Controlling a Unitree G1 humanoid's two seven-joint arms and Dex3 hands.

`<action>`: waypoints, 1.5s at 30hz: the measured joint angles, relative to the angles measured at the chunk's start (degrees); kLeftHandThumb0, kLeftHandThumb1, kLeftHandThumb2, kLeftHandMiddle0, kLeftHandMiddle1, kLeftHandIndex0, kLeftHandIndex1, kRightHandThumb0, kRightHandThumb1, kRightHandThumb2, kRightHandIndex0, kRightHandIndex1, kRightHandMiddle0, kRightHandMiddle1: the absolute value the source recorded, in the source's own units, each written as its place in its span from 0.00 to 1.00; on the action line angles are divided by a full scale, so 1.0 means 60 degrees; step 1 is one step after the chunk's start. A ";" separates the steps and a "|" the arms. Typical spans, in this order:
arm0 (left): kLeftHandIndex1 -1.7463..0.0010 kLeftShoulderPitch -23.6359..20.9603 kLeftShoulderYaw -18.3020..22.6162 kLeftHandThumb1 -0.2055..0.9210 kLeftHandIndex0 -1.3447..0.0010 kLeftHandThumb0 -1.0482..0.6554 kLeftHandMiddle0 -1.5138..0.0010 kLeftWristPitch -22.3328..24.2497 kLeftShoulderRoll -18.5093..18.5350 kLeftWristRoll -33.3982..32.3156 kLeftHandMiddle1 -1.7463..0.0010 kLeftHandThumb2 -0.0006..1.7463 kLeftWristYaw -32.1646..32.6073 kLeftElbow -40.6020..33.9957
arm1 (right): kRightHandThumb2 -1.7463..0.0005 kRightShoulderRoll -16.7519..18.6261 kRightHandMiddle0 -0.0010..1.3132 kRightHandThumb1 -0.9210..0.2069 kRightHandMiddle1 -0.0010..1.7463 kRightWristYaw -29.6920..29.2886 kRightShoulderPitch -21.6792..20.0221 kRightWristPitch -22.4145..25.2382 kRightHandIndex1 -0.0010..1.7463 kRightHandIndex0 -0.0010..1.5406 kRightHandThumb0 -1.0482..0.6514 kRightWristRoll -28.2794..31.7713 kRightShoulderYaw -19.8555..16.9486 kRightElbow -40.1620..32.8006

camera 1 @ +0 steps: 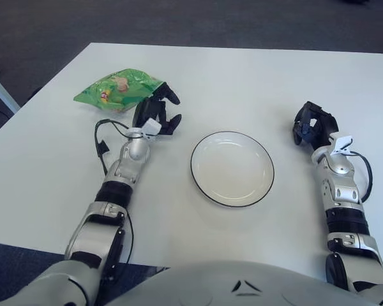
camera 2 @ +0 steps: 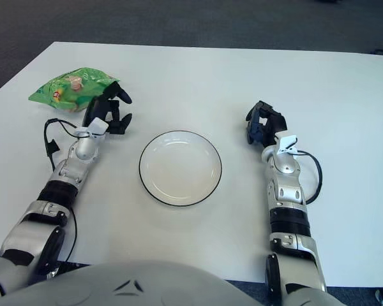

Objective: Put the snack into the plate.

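Snack bag [camera 1: 117, 88], green and crinkled with printed figures on its face, lies flat at the far left of the white table [camera 1: 255, 76], well left of the plate [camera 1: 232, 168]. From my remote station I read the left hand [camera 1: 154, 113] as reaching out to the bag's near right corner: its 3 dark fingers [camera 1: 170, 95] are spread, 1 arching over the bag's right edge and the others pointing right toward the plate side. I see nothing clamped between them, so I take this hand as wide and holding nothing; whether a fingertip actually touches the foil I cannot tell. The plate is white with a thin dark rim and sits near the middle of the table, slightly nearer to me than the bag, between the 2 arms, with bare table separating it from both hands. The right hand [camera 2: 263, 122] shows to the right of the plate, apart from it, its fingers curled inward toward the palm in a narrow, closed posture around nothing. Both silver forearms run from the near edge of the table out toward the hands, and a black cable loops beside each wrist.
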 measured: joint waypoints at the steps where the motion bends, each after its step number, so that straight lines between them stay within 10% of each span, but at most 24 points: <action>1: 0.00 -0.0072 -0.0076 0.48 0.56 0.34 0.16 -0.0125 0.0084 0.0212 0.00 0.74 0.0264 0.0110 | 0.51 0.0000 0.53 0.00 1.00 -0.0001 -0.0016 -0.0003 1.00 0.84 0.28 -0.0004 0.0007 0.0016; 23: 0.00 0.0496 -0.0290 0.59 0.63 0.36 0.43 0.0454 0.1147 0.1748 0.00 0.65 0.2068 -0.1412 | 0.54 -0.0041 0.48 0.00 1.00 -0.0290 -0.0288 -0.0056 1.00 0.80 0.29 -0.0278 0.0163 0.0262; 30: 0.00 0.0582 0.0202 0.49 0.66 0.59 0.59 0.0949 0.1521 0.1769 0.07 0.72 0.1968 -0.2481 | 0.55 -0.0106 0.49 0.00 1.00 -0.0282 -0.0260 0.0035 1.00 0.80 0.29 -0.0295 0.0191 0.0191; 39: 0.00 0.0572 0.0341 0.74 0.75 0.61 0.74 0.1512 0.1739 0.2428 0.12 0.50 0.2537 -0.3010 | 0.56 -0.0183 0.49 0.00 1.00 -0.0204 -0.0274 0.0308 1.00 0.78 0.29 -0.0297 0.0220 0.0070; 45: 0.10 0.0311 0.0325 0.89 0.86 0.28 0.82 0.2421 0.1868 0.3469 0.26 0.38 0.3565 -0.2762 | 0.56 -0.0177 0.49 0.01 1.00 -0.0182 -0.0268 0.0478 1.00 0.78 0.30 -0.0293 0.0220 -0.0037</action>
